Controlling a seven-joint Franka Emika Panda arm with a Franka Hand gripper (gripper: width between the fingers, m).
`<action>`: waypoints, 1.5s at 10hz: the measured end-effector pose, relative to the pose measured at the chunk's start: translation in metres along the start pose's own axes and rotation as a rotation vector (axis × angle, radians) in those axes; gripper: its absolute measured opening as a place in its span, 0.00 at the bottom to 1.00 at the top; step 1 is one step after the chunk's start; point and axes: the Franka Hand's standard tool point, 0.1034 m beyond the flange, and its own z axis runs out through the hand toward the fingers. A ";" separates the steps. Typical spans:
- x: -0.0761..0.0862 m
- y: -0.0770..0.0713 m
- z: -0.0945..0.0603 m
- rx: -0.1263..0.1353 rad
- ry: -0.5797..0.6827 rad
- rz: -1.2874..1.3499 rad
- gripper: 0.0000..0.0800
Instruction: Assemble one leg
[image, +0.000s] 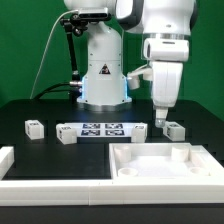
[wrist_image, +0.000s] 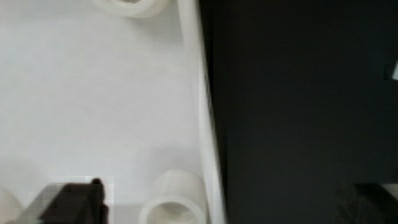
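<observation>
Jaws stand well apart with nothing between them: in the wrist view one dark finger (wrist_image: 71, 203) shows over white plastic, the other is only a faint shape at the far edge over the black table, and the gap between them is bare. The gripper (image: 160, 122) hangs low past the end of the marker board (image: 100, 128) on the exterior view's right. The leg (image: 175, 130) lies on its side on the table just beyond that same end, just beside the fingertips and not between them. Whether a fingertip touches it cannot be told.

The large white tray (image: 165, 160) lies in front of the marker board, nearer the camera, and its edge (wrist_image: 199, 120) runs through the wrist view with round bosses on its floor. Two other small blocks (image: 35, 127) sit by the marker board's opposite end.

As a judgement, the step in hand is lining up on the leg, and the risk lies in the offset. The leg does not show in the wrist view at all, so the jaws are likely not centred over it. A straight descent from here could put a finger on top of the leg or on the tray's wall, tipping the small block or pushing it toward the marker board. A grip taken off-centre could also twist it as the jaws come together
</observation>
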 end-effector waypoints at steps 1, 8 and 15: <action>0.000 -0.001 0.001 0.004 0.000 0.027 0.81; 0.010 -0.057 0.007 0.064 0.032 0.865 0.81; 0.042 -0.072 -0.002 0.133 0.004 1.329 0.81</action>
